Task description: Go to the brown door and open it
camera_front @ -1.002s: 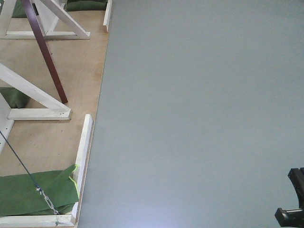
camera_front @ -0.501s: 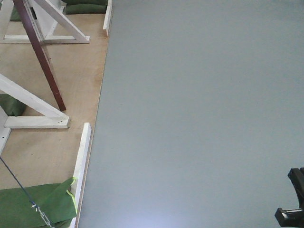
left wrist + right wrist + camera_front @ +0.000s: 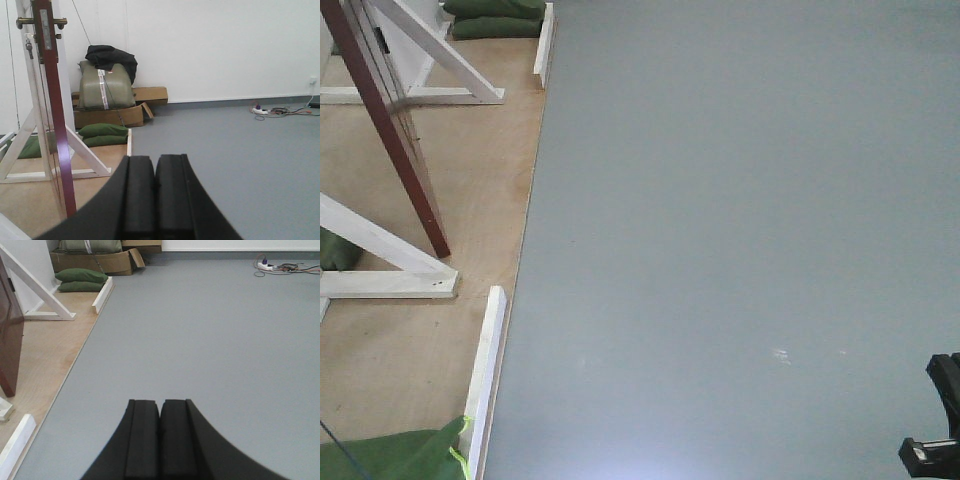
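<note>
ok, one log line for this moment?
brown door: ahead-left, edge-on, not reached | left gripper: shut, empty | right gripper: shut, empty

Tall glossy reddish-brown door (image 3: 56, 125), upright at the far left of the left wrist view, thin edge turned toward the camera. Pale metal latch plate (image 3: 46, 30) set into that edge near the top, brass handle (image 3: 22, 22) sticking out on either side, small keys (image 3: 29, 46) hanging just under the left lever. Bottom corner close above the plywood floor (image 3: 30, 200), just beside a white frame (image 3: 35, 120). From above, only a slim dark-red bar slanting down to the right.
</note>
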You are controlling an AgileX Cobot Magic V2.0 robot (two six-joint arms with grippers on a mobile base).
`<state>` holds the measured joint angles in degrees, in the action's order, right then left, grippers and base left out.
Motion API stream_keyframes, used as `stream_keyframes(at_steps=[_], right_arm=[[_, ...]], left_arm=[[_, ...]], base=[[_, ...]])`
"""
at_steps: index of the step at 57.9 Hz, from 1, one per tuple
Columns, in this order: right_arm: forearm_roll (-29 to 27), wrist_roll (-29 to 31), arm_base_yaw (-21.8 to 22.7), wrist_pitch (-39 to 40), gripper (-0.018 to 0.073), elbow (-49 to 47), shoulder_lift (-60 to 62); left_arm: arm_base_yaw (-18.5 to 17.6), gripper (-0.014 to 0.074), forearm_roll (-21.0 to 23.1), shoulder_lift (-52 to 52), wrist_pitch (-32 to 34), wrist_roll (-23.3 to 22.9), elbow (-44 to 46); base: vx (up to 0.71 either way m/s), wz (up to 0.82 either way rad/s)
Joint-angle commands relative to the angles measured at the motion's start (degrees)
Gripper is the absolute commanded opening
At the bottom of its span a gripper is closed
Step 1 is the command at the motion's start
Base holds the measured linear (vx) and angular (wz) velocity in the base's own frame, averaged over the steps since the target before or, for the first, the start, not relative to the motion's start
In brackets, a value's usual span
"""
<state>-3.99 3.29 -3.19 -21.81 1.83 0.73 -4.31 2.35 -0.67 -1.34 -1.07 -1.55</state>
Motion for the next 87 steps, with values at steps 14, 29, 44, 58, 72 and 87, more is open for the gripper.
stream_keyframes(at_steps=[14,29,44,58,72,87], right_arm=[[0.41,0.49,0.09,4.53,0.0000,0.19,0.32],[0.41,0.49,0.09,4.53,0.0000,0.19,0.32],[0.41,0.49,0.09,4.35,0.0000,0.19,0.32],[0.41,0.49,0.09,4.35,0.0000,0.19,0.32],[0.41,0.49,0.09,4.35,0.0000,0.19,0.32],[0.41,0.49,0.09,4.35,0.0000,0.19,0.32]], left_arm=[[0.06,-0.0004,0.23,-0.79,4.71,-0.13,1.03],[0.06,-0.0004,0.23,-0.79,4.71,-0.13,1.03],[0.06,-0.0004,0.23,-0.79,4.71,-0.13,1.03],[0.06,-0.0004,0.23,-0.79,4.71,-0.13,1.03],[0.06,-0.0004,0.23,-0.79,4.71,-0.13,1.03],[0.06,-0.0004,0.23,-0.79,4.71,-0.13,1.03]], base=[[0.27,0.01],[0.32,0.03],[0.35,0.04],[0.38,0.04],[0.40,0.05],[0.40,0.03]])
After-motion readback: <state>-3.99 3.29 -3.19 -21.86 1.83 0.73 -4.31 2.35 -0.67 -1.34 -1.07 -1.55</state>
